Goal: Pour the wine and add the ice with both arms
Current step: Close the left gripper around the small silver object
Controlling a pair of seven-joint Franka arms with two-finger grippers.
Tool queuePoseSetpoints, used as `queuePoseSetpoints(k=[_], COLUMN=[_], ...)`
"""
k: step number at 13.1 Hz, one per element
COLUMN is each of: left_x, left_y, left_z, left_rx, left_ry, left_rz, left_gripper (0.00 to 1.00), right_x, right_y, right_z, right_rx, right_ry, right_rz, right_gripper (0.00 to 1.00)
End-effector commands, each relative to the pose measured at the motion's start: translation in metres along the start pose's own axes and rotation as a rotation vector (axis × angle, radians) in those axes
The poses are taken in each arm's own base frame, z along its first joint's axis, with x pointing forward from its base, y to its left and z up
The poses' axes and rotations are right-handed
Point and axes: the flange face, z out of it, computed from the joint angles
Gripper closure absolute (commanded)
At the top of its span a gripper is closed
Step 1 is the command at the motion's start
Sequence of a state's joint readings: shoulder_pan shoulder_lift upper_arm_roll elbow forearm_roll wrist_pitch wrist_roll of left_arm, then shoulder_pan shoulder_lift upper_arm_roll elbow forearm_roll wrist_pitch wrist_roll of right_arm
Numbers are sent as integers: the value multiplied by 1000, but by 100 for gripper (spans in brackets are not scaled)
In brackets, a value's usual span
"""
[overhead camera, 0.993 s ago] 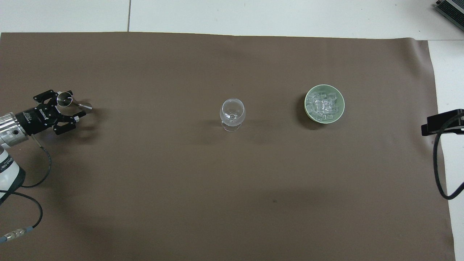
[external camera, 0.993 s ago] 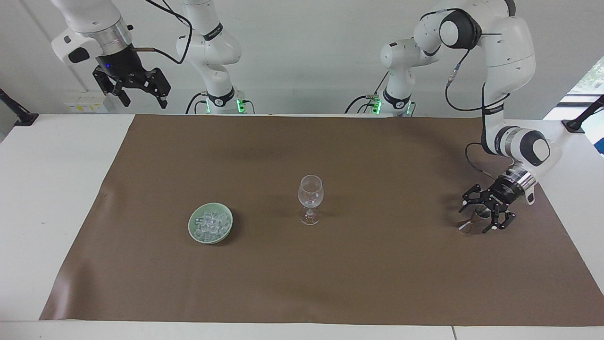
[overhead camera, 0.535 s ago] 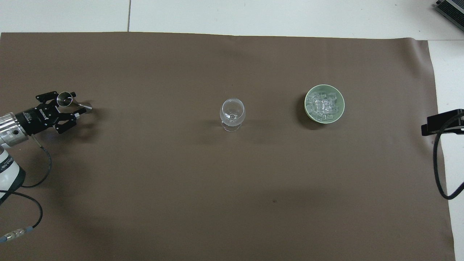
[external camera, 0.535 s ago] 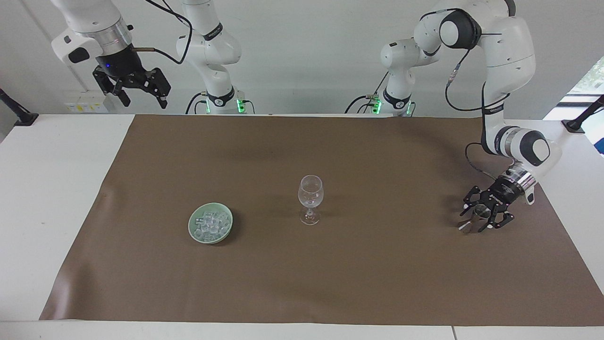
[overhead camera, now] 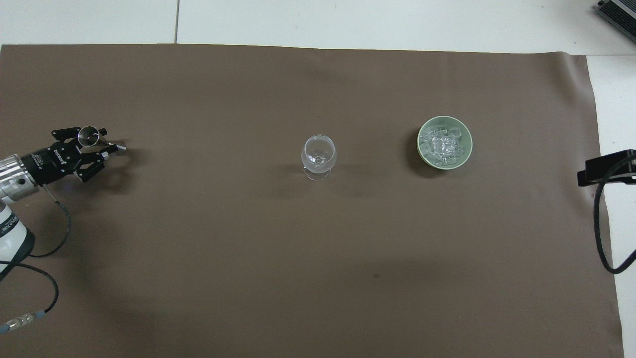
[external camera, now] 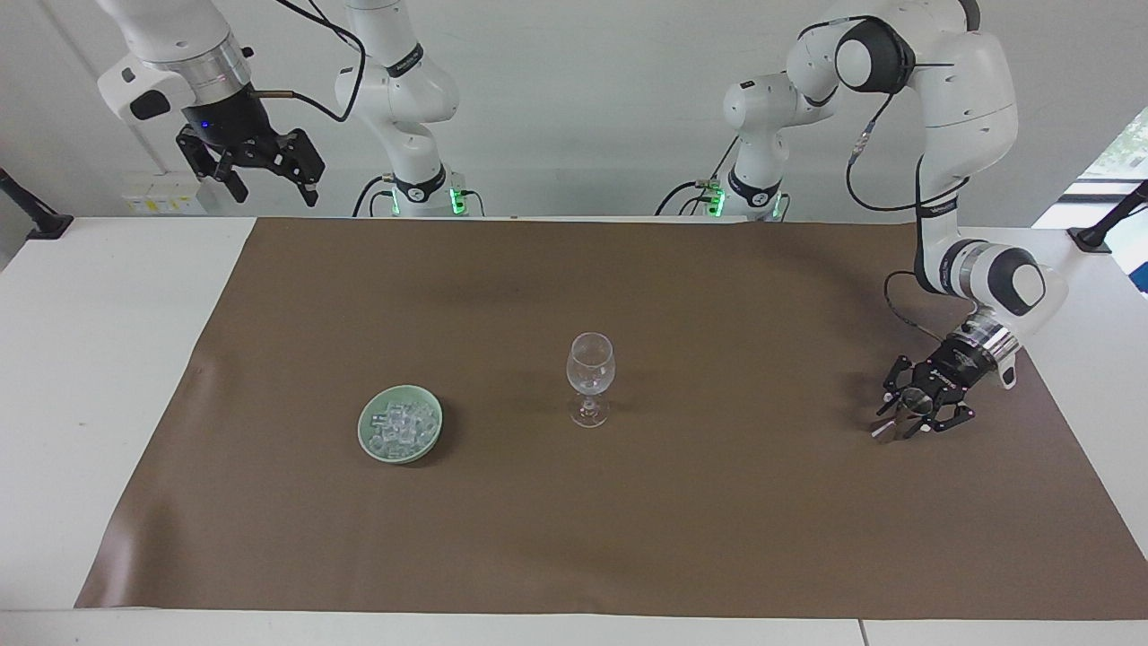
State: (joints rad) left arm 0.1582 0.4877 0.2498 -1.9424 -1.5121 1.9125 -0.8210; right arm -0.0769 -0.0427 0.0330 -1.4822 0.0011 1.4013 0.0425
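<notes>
1. Left end effector (external camera: 908, 418) is low over the brown mat (external camera: 628, 538) at the left arm's end of the bench (external camera: 90, 359), wrist slanted down from the arm.
2. Its fingers sit around a small metal cup (overhead camera: 90, 135) with the rim facing up; whether they already press on it I cannot tell.
3. The cup looks like a double-ended jigger, long axis upright rather than tilted, though the view is poor here.
4. Wine glass (external camera: 590, 377) stands upright on its foot mid-mat, stem vertical, mouth up, well apart from the left end effector toward the right arm's end.
5. Green bowl (external camera: 400, 423) holds the ice (overhead camera: 443, 145), a heap of clear cubes, on the mat still further from the left end effector, past the glass.
6. Right end effector (external camera: 260, 166) hangs high above the bench edge at the right arm's end, fingers spread, nothing in them; this arm waits.
</notes>
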Motion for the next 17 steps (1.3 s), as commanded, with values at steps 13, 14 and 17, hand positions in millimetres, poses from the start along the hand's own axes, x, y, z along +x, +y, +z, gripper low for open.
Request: queuePoseSetpoints(k=[13, 14, 17], left_x=[0, 0, 0], left_y=[-5, -5, -5], left_z=[1, 1, 1], left_rx=[-28, -26, -23], left_ry=[-2, -4, -8], left_rz=[-12, -12, -13], left_gripper=[100, 100, 100], right_x=[-3, -3, -3], right_y=[1, 1, 1], right_z=[-4, -4, -4], right_rx=[18, 18, 18], right_ry=[-8, -8, -8], right_rz=[-15, -15, -15], right_gripper=[0, 0, 0])
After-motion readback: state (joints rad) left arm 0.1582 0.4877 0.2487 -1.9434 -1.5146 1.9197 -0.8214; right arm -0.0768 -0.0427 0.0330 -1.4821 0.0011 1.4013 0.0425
